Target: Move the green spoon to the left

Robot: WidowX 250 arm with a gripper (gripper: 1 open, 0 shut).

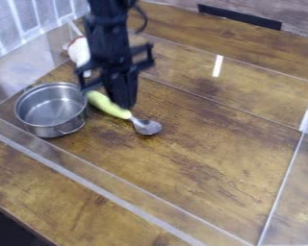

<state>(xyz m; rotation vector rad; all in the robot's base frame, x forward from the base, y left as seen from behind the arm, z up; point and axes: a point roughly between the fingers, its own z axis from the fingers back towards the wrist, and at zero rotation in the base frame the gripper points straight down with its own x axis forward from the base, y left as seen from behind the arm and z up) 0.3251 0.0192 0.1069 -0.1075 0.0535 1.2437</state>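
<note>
Spoon [127, 115] (glossy metal scoop), plastic handle.

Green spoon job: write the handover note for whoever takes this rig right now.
Gripper: shut, empty, pointing down just above the spoon's handle.
Green spoon: flat on the wooden table, handle pointing toward the steel bowl, silver scoop on the picture's right. Whether handle and bowl touch cannot be told.
White and reddish object: behind the arm, partly hidden.
Done: cannot tell from this view whether the spoon sits at its final spot.
Left: check the spoon's place; if it must go further left, regrasp the handle and shift it.
</note>
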